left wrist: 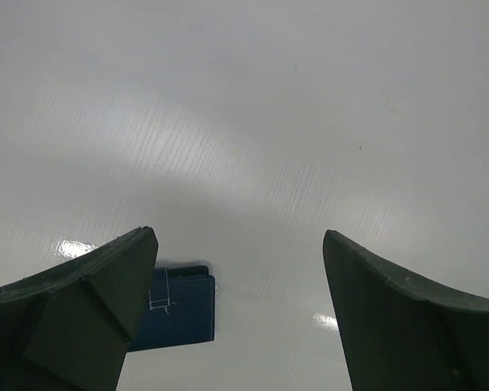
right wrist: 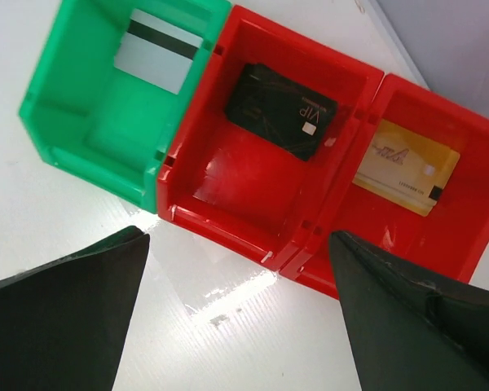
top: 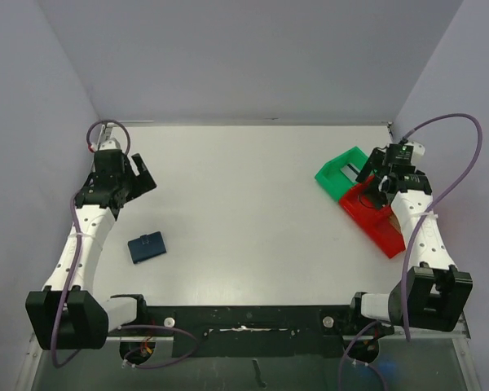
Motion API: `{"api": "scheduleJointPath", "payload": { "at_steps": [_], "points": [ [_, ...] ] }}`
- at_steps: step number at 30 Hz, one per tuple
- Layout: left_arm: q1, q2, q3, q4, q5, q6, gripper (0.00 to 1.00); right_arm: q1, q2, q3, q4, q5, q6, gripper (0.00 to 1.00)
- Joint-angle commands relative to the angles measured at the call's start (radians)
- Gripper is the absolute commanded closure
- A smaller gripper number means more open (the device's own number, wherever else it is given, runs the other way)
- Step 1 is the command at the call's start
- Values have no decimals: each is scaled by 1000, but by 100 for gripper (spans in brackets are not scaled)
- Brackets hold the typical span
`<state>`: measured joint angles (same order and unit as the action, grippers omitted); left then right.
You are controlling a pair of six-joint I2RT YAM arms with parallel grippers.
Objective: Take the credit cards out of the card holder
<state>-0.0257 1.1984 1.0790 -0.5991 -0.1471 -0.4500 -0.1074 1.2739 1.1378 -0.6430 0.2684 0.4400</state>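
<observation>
Right wrist view: all three credit cards [right wrist: 281,110] are out of the holder, one per compartment. The silver-grey card [right wrist: 157,50] is at the far end of the green bin [right wrist: 65,98], the black card [right wrist: 281,110] in the middle red bin [right wrist: 220,204], and the gold card [right wrist: 406,165] in the end red bin [right wrist: 440,98]. That split looks deliberate, so nothing overlaps. My right gripper [right wrist: 238,244] hangs over the bins' near edge, jaws wide, nothing between them. In the top view, the card holder [top: 147,247] lies shut and flat on the table [top: 253,204] by my left arm, well apart from the bins. My left gripper [top: 137,186] hovers beyond it, jaws spread, empty. In the left wrist view the holder sits partly behind one finger [left wrist: 90,309]; I can't see any contact. My read: extraction is done and neither arm has anything left to hold.
</observation>
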Motion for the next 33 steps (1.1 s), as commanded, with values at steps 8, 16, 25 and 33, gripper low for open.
{"api": "scheduleJointPath", "payload": {
  "at_steps": [8, 16, 25, 33],
  "points": [
    [99, -169, -227, 226, 120, 20, 4, -105, 180, -23, 65, -100, 137, 6],
    [109, -279, -265, 265, 56, 47, 3, -119, 332, 47, 134, -215, 161, 19],
    [115, -302, -267, 297, 56, 56, 2, -68, 421, 145, 145, -229, 201, 18],
    [118, -308, -268, 303, 54, 56, 2, -22, 469, 196, 128, -195, 214, 16]
  ]
}}
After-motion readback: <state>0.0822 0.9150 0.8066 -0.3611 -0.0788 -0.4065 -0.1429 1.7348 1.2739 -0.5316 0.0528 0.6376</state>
